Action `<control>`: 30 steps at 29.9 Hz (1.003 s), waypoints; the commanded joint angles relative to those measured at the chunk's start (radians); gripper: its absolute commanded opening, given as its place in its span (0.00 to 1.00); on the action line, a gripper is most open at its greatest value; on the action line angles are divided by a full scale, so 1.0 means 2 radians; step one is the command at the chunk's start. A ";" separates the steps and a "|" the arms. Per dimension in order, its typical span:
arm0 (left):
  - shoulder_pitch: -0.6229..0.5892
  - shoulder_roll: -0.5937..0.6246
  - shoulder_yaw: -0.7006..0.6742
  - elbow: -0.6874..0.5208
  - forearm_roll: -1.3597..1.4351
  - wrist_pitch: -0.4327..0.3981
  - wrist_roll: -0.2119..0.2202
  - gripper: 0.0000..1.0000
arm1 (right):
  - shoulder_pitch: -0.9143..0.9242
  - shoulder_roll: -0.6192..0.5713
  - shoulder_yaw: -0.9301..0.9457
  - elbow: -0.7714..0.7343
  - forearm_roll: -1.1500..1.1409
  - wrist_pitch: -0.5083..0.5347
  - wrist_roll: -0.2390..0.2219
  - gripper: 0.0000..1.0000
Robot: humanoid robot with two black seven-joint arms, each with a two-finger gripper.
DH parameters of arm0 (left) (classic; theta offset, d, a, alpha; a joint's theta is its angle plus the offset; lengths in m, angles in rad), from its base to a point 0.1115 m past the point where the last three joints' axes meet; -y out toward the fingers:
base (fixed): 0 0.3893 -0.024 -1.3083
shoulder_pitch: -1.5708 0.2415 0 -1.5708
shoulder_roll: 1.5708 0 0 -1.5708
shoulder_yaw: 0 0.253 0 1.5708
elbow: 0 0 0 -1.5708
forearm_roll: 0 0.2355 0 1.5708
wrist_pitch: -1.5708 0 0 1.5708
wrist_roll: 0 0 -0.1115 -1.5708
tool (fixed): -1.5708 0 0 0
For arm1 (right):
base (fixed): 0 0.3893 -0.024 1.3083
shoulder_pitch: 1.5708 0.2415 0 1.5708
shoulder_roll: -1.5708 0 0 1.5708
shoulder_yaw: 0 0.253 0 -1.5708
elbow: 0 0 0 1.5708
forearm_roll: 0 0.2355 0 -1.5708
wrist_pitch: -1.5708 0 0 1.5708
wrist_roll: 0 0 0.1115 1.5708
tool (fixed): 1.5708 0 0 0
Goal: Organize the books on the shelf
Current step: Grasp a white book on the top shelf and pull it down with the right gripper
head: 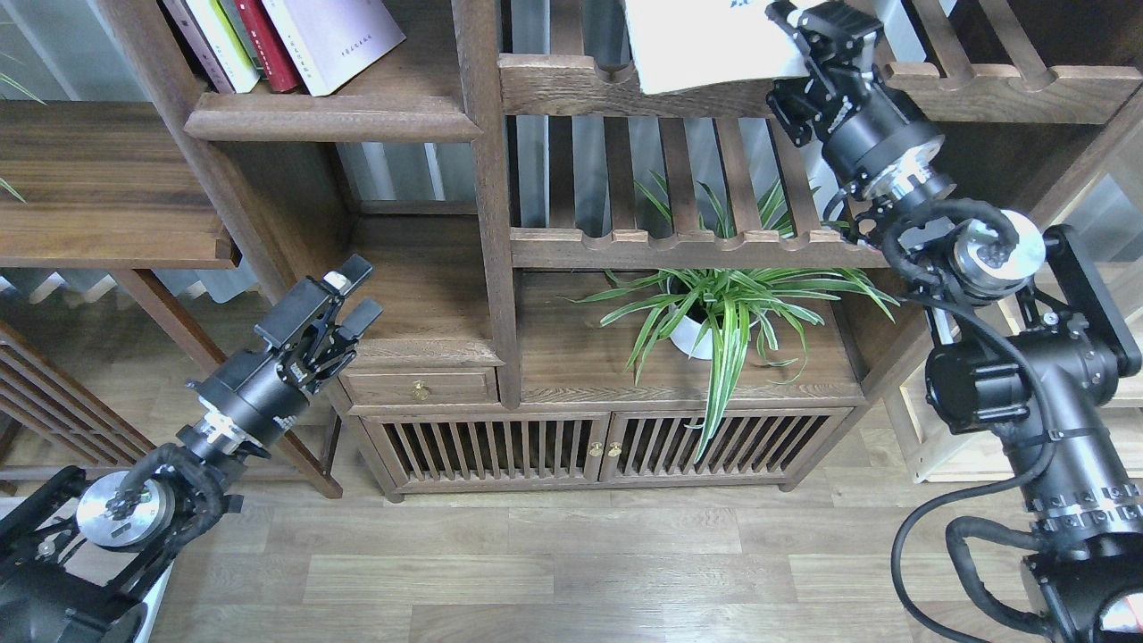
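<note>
The large white book [701,49] pokes over the top slatted rack's front rail, its upper part cut off by the frame edge. My right gripper [808,36] is shut on its right edge. At the upper left, the shelf [330,118] holds leaning books, among them a thin red one [268,45] and a pale lavender-white one [335,31]. My left gripper [353,293] hangs low at the left, in front of the cabinet's open compartment. It is open with nothing between its fingers, far below the shelf.
A potted spider plant [714,317] stands on the cabinet top under the lower slatted rack [679,239]. A small drawer with a brass knob [420,389] and slatted cabinet doors [554,446] lie below. A dark side table [107,179] juts in at left.
</note>
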 commanded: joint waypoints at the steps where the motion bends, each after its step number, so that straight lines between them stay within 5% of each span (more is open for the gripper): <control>1: -0.017 -0.013 -0.002 0.002 0.000 0.000 -0.001 0.98 | -0.012 -0.008 0.013 0.014 0.008 0.000 0.000 0.05; 16: -0.138 -0.145 0.009 0.091 0.006 0.000 0.000 0.98 | -0.070 -0.028 0.025 0.049 0.025 0.060 0.000 0.06; 30: -0.209 -0.148 0.042 0.105 0.006 0.000 -0.001 0.98 | -0.149 -0.040 0.024 0.051 0.025 0.175 -0.016 0.05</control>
